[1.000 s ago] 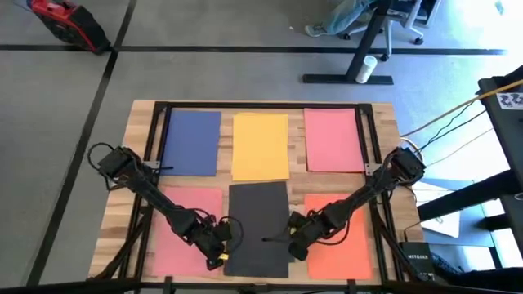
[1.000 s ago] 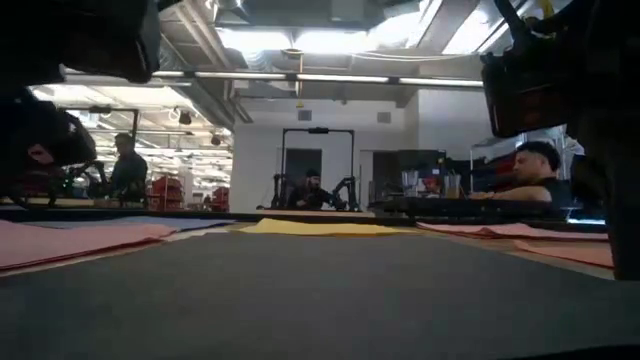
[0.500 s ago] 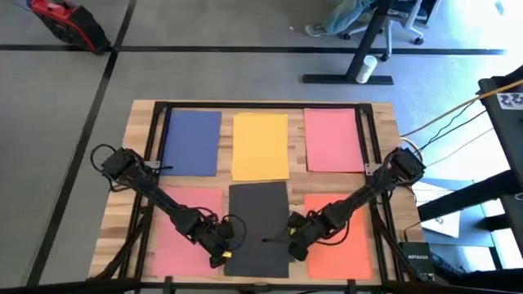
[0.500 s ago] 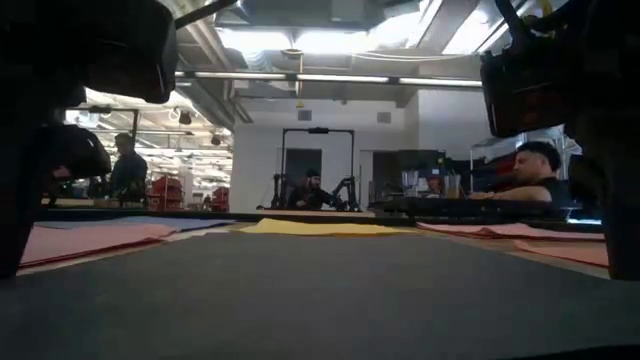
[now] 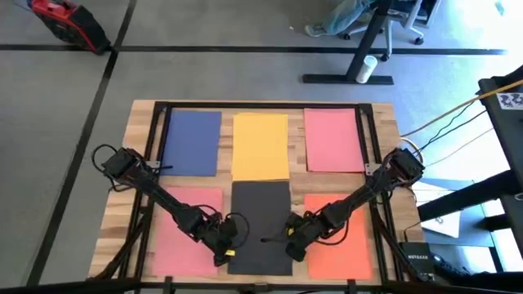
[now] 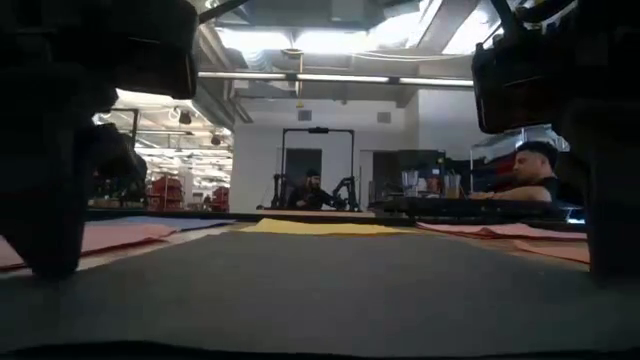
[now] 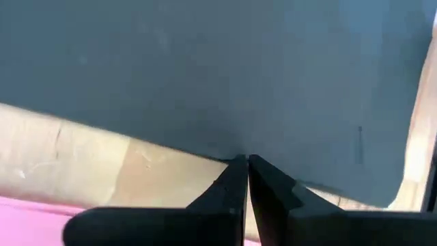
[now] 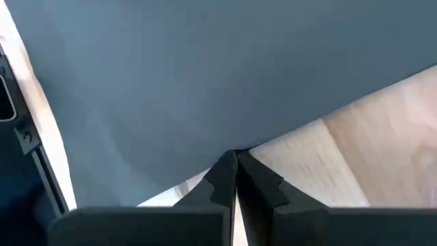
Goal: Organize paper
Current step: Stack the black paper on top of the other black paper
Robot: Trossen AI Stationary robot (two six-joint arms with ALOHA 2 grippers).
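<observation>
The paper lies flat in two rows: blue (image 5: 191, 143), yellow (image 5: 261, 147) and pink (image 5: 333, 140) sheets far, and a pink sheet (image 5: 184, 229), a dark grey sheet (image 5: 261, 220) and an orange sheet (image 5: 343, 245) near. My left gripper (image 5: 233, 247) is shut at the dark sheet's left edge, near its near corner. My right gripper (image 5: 291, 238) is shut at the same sheet's right edge. Both stand low on the table, on either side of the low view. My left gripper touches the dark sheet's left long edge (image 7: 225, 152) with its shut fingertips, slanting down from the table's left. The sheet lies flat on the wood. Whether the tips pinch the edge or only press it, I cannot tell. My right gripper meets the dark sheet's right long edge (image 8: 240, 145) with its shut fingertips, slanting down from the table's right. The sheet stays flat on the table. Pinched or only pressed, I cannot tell.
A black frame rail (image 5: 261, 105) runs round the wooden table top. The dark sheet's far edge reaches the yellow sheet's near edge. People sit at desks in the room beyond the table's far edge.
My left gripper has gone toward the table's right edge, from over the near pink sheet to the dark sheet's left edge. The dark sheet has slid slightly toward the right. My right gripper has stayed at the sheet's right edge.
</observation>
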